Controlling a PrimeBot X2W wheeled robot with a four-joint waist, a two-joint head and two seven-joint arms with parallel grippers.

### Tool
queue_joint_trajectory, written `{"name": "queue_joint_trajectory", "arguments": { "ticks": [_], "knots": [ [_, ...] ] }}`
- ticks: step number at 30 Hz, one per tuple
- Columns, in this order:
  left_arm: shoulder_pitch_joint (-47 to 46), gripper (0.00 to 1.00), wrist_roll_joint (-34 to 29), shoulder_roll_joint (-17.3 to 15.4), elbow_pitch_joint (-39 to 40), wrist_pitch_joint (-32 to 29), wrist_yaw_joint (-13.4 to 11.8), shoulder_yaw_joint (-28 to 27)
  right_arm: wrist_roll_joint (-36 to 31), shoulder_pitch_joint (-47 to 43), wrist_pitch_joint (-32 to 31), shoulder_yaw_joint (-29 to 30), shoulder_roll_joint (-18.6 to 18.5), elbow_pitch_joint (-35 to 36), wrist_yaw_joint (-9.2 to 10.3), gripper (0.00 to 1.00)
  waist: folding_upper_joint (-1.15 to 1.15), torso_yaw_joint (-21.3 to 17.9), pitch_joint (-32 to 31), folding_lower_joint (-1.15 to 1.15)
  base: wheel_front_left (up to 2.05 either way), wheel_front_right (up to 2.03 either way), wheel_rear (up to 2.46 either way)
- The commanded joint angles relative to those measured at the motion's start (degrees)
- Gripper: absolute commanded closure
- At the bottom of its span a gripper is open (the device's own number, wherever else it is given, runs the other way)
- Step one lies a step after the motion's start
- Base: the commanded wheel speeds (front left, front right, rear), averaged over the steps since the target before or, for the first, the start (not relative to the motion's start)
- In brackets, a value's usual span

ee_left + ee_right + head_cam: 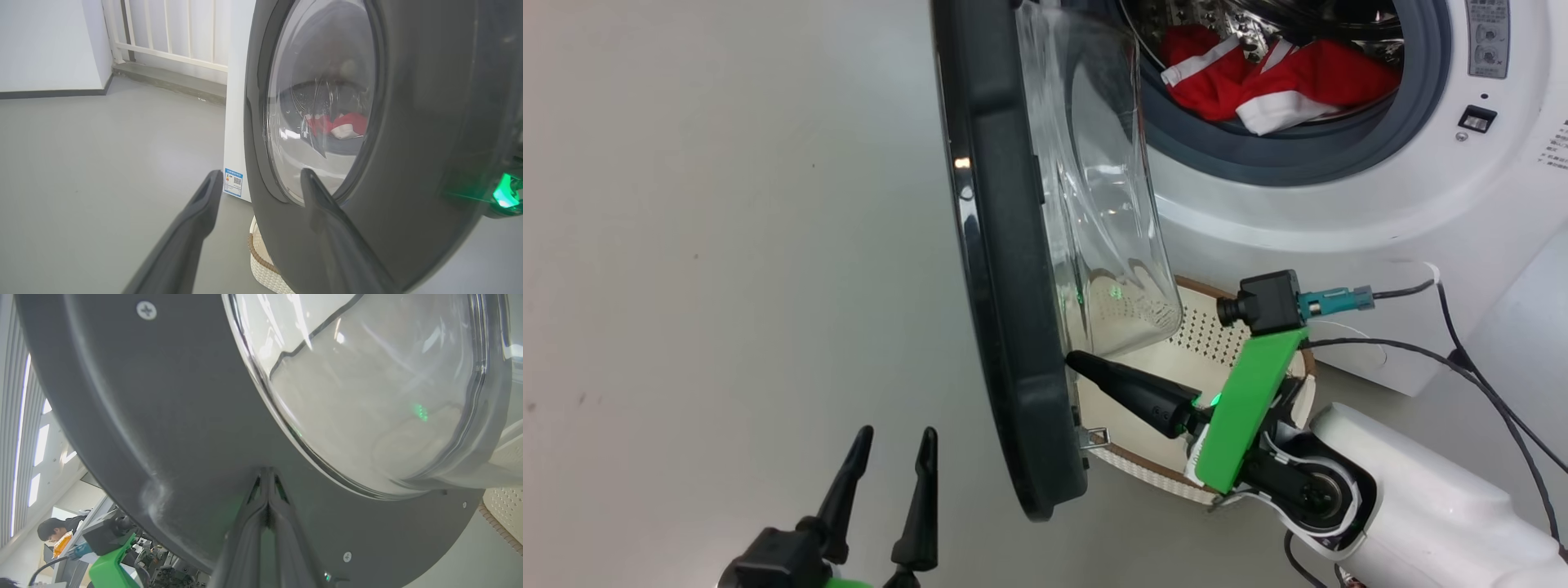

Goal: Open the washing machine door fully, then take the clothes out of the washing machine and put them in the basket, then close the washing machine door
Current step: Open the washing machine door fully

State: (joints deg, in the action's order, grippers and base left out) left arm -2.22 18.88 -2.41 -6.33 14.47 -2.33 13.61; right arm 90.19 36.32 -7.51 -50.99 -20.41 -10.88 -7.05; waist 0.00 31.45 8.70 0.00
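Clothes (pixel 1258 82), red with white bands, lie heaped in the steel drum (pixel 1201 24) of the washing machine (pixel 1339 212), just behind the grey gasket (pixel 1298 155) and well away from the door (pixel 1005 286). That door stands swung out from the machine's front, edge-on in the head view, its glass bowl (pixel 1094 204) bulging toward the drum side. Under the door's bowl the basket (pixel 1209 327) sits on the floor (pixel 727 245), between door and machine. Its perforated wall, brown rim and pale bottom show; the rest is hidden by the door and the right arm (pixel 1421 490). The right pincer (pixel 1078 362) is pressed together, gripping nothing, its tip against the door's inner face just under the glass. The left pincer (pixel 896 437) is on the door's outer side, near the lower rim but apart from it, fingers spread, holding nothing.
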Motion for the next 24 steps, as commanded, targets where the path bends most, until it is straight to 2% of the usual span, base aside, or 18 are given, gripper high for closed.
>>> {"name": "queue_joint_trajectory", "arguments": {
  "ticks": [1, 10, 17, 18, 19, 21, 22, 23, 24],
  "knots": [
    [0.09, 0.00, 0.50, -0.47, 1.86, 0.52, -0.65, -2.22, -0.14, 1.13, -0.31, -0.55, 1.72, 1.36, -0.44, 1.00, 0.00, 0.10, 0.13, 0.00, 0.00, 0.00, 0.00],
    [0.59, 0.00, 0.53, -0.47, 2.38, 0.52, -1.09, -2.58, -0.21, 1.51, -0.56, -0.96, 3.11, 0.96, -0.44, 1.00, 0.00, 0.11, -0.18, 0.00, 0.00, 0.00, 0.00],
    [0.49, 0.00, 0.28, -0.47, 1.78, 0.52, -0.72, -2.63, -1.00, 0.61, 1.27, -0.69, 2.51, 0.41, -0.44, 1.00, 0.00, -0.13, -0.74, 0.00, 0.00, 0.00, 0.00],
    [0.38, 0.00, 0.23, -0.47, 1.57, 0.52, -0.61, -2.65, -1.15, 0.38, 1.78, -0.62, 2.32, 0.17, -0.44, 0.84, 0.00, -0.18, -0.84, 0.00, 0.00, 0.00, 0.00],
    [0.21, 0.00, 0.21, -0.47, 1.32, 0.52, -0.50, -2.68, -1.26, 0.11, 2.29, -0.55, 2.11, -0.10, -0.44, 0.72, 0.00, -0.23, -0.95, 0.00, 0.00, 0.00, 0.00],
    [-0.14, 0.00, 0.14, -0.47, 0.68, 0.52, -0.22, -2.71, -1.64, -0.52, 3.36, -0.54, 1.54, -0.83, -0.44, 0.58, 0.00, -0.34, -1.22, 0.00, 0.00, 0.00, 0.00],
    [-0.31, 0.00, 0.12, -0.47, 0.36, 0.52, -0.04, -2.73, -1.79, -0.94, 3.94, -0.57, 1.26, -1.33, -0.44, 0.43, 0.00, -0.39, -1.37, 0.00, 0.00, 0.00, 0.00],
    [-0.45, 0.00, 0.10, -0.47, 0.05, 0.52, 0.14, -2.77, -1.85, -1.39, 4.47, -0.63, 1.02, -1.75, -0.44, 0.09, 0.00, -0.45, -1.53, 0.00, 0.00, 0.00, 0.00],
    [-0.54, 0.00, 0.02, -0.47, -0.26, 0.52, 0.32, -2.83, -1.95, -1.86, 5.08, -0.66, 0.75, -2.21, -0.44, 0.00, 0.00, -0.52, -1.72, 0.00, 0.00, 0.00, 0.00]
  ]
}}
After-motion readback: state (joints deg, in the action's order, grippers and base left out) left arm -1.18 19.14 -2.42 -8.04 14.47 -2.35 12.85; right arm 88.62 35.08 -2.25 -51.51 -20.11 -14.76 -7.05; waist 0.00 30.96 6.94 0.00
